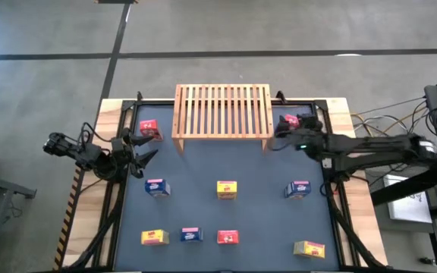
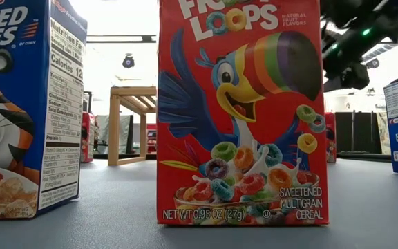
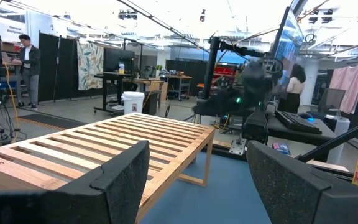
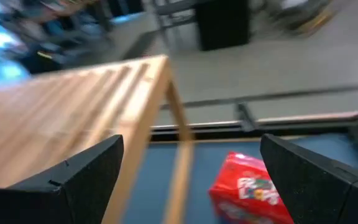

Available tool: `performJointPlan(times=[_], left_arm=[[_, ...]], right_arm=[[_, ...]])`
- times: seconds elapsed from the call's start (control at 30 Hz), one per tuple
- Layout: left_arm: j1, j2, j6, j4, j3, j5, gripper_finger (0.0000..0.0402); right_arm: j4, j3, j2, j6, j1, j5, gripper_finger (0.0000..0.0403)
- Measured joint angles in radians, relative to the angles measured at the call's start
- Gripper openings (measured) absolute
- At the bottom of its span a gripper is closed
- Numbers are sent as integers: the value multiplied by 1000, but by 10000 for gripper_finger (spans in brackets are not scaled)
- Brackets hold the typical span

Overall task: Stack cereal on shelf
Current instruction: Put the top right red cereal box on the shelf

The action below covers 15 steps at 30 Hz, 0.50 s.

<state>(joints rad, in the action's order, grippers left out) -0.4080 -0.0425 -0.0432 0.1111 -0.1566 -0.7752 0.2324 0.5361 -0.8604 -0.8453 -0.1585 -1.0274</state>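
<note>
At the bottom of the high view, four cereal boxes line the desk (image 1: 264,212): yellow (image 1: 153,237), blue (image 1: 191,234), red (image 1: 227,237), yellow (image 1: 309,248). Mid-frame stand blue (image 1: 156,186), yellow (image 1: 227,189) and blue (image 1: 297,189). Higher, the left pincer (image 1: 143,149) is spread just below a red box (image 1: 149,128); the right pincer (image 1: 279,131), spread, sits beside another red box (image 1: 289,120). The shelf (image 1: 222,110) stands top centre, bare.
</note>
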Motion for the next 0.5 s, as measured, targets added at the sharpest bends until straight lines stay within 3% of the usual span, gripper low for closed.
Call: performJointPlan(times=[0.17, 0.3, 0.5], left_arm=[[0, 0, 0, 0, 0, 0, 254], [0, 0, 0, 1, 0, 0, 254], [0, 0, 0, -1, 0, 0, 254]], right_arm=[[2, 79, -126, 138, 6, -47, 368], [11, 129, -201, 149, 16, -63, 368], [236, 212, -246, 25, 44, -141, 375]])
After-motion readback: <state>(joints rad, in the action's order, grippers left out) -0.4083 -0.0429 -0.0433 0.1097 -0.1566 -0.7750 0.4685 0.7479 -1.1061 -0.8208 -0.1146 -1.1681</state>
